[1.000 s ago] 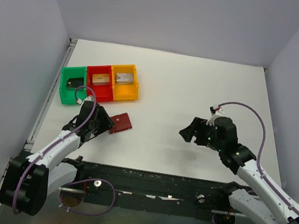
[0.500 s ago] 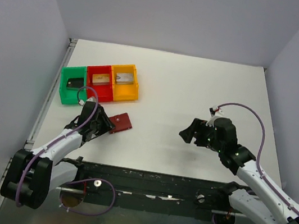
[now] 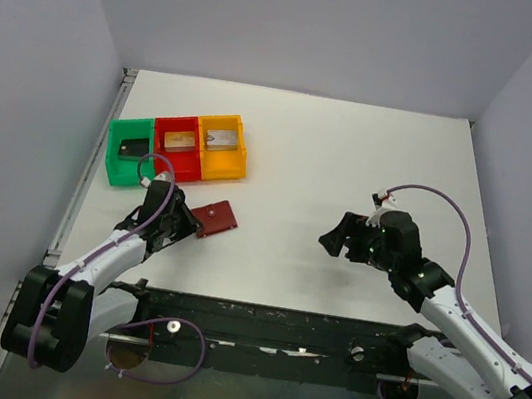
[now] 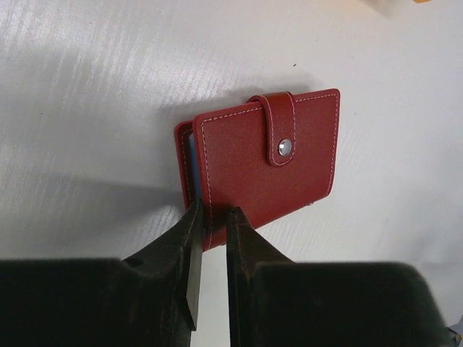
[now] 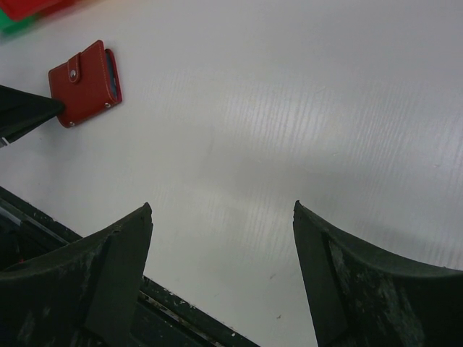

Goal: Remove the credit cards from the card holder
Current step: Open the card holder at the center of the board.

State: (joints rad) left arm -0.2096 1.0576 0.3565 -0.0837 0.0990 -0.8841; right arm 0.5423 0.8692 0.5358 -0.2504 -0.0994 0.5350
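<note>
Shows only at the left wrist: left gripper (image 4: pixel 214 215) narrowed astride the near corner of the snapped-shut card holder (image 4: pixel 242 177), flat on the table (image 4: pixel 87 87); cannot tell if clamped. Overhead, reaches low and forward; right gripper (image 3: pixel 332 238) gapes wide, well apart.

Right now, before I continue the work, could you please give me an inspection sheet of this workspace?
Surface: white table, no damage seen.
Job's things: maroon card holder lies snapped shut by the left arm; dark card, gold card and grey card sit in trays.
Clutter: green tray, red tray and yellow tray stand in a row.
Hands: left hand nearly closed astride the holder's near corner, grip uncertain; right hand wide open, holding nothing.
Cables: purple cables loop along both arms.
Surroundings: plain grey walls.
</note>
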